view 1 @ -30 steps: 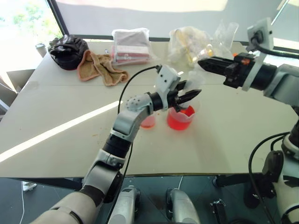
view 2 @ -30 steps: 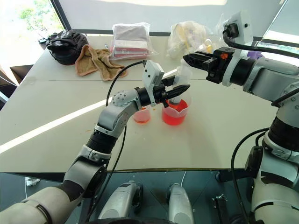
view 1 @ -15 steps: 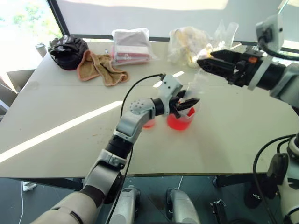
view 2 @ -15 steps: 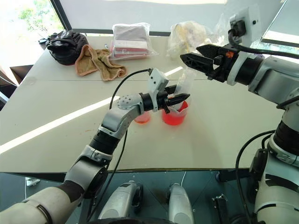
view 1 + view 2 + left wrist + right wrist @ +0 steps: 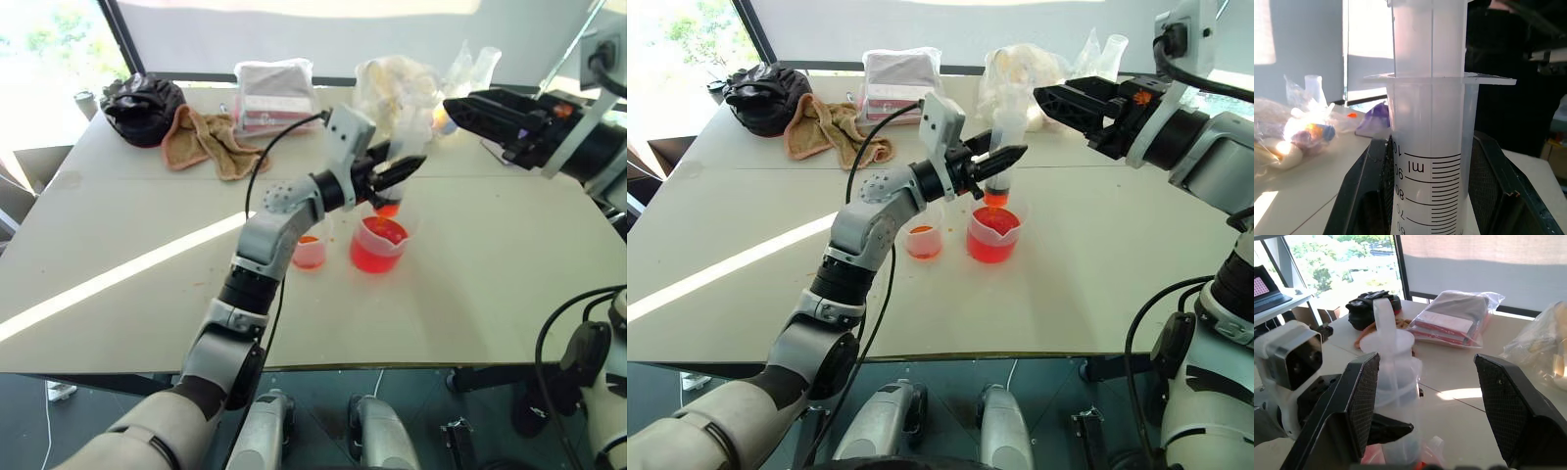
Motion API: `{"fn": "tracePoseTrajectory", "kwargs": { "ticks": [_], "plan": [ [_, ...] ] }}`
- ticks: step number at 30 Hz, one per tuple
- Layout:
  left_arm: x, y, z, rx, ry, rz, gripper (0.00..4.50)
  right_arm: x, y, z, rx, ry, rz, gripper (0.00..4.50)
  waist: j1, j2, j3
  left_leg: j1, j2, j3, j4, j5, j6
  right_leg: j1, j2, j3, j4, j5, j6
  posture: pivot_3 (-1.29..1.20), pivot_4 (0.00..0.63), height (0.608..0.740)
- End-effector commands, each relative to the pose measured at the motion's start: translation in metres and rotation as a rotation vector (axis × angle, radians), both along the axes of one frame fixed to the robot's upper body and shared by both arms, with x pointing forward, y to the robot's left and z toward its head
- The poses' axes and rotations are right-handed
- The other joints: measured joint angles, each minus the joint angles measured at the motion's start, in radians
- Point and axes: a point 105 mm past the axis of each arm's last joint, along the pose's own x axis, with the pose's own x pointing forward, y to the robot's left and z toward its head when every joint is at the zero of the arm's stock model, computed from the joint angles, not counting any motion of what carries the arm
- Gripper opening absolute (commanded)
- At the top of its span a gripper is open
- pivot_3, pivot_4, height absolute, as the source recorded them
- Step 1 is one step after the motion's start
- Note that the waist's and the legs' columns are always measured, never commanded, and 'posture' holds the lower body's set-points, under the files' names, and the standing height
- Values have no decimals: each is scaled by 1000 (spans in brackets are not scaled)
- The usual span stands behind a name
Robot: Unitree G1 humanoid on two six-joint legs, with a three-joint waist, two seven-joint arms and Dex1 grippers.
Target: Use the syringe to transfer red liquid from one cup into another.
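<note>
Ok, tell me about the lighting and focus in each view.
Eye views: a bright sun stripe crosses the table and the window behind is blown out. Left wrist view: the syringe is sharp and close, the bags behind it soft and sunlit. Right wrist view: the syringe is pale and blurred between the right end effector fingers.

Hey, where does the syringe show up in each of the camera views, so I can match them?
Left eye view: syringe upright at centre, held over the spouted beaker.
Right eye view: just right of centre, above the same beaker.
Left wrist view: its scaled barrel runs up the middle.
Right wrist view: left of centre, plunger up.
Shared landmark in all but the left wrist view: the bagged red-and-white package on the table's far side.
</note>
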Motion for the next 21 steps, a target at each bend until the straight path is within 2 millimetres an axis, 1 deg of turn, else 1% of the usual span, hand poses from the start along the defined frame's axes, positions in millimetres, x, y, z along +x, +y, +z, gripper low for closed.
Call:
{"fn": "tracePoseTrajectory", "kwargs": {
  "ticks": [1,4,6,10,12,15,18,20,21],
  "plan": [
    [-10,1,15,-37,-30,-37,1491,-8,-1,21,18,-88,2,3176,0,0,0,0,0,0,0,0,0,0,0,0,0,0,0,0,150,740],
    [-11,4,12,-34,-13,-33,1491,-7,0,20,18,-86,4,3176,0,0,0,0,0,0,0,0,0,0,0,0,0,0,0,0,150,740],
    [-10,9,15,-39,-18,-22,1491,-6,1,20,18,-85,5,3176,0,0,0,0,0,0,0,0,0,0,1,0,0,0,0,0,150,740],
    [-8,36,40,-93,-44,48,1491,-6,7,22,21,-89,24,3176,-1,0,0,0,0,0,0,0,0,0,1,0,0,0,0,0,150,740],
    [-8,49,48,-107,-55,81,1491,-6,9,22,22,-88,33,3176,-3,0,0,0,0,0,0,0,0,0,1,0,0,0,0,0,150,740],
    [-8,79,57,-112,-75,163,1491,-5,14,19,26,-78,51,3176,-4,0,0,0,1,0,0,0,0,0,1,0,0,0,0,0,150,740],
    [-10,94,56,-85,-83,203,1491,-3,17,18,28,-71,62,3176,-5,0,0,0,1,0,0,0,0,0,1,0,0,0,0,0,150,740],
    [-14,102,49,-59,-80,222,1491,-2,20,17,29,-68,76,3176,-2,0,0,0,1,0,0,0,0,0,1,0,0,0,0,0,150,740],
    [-14,106,42,-41,-68,238,1491,-1,22,18,30,-68,84,3176,-2,0,0,0,1,0,0,0,0,0,1,0,0,0,0,0,150,740]
  ]
}}
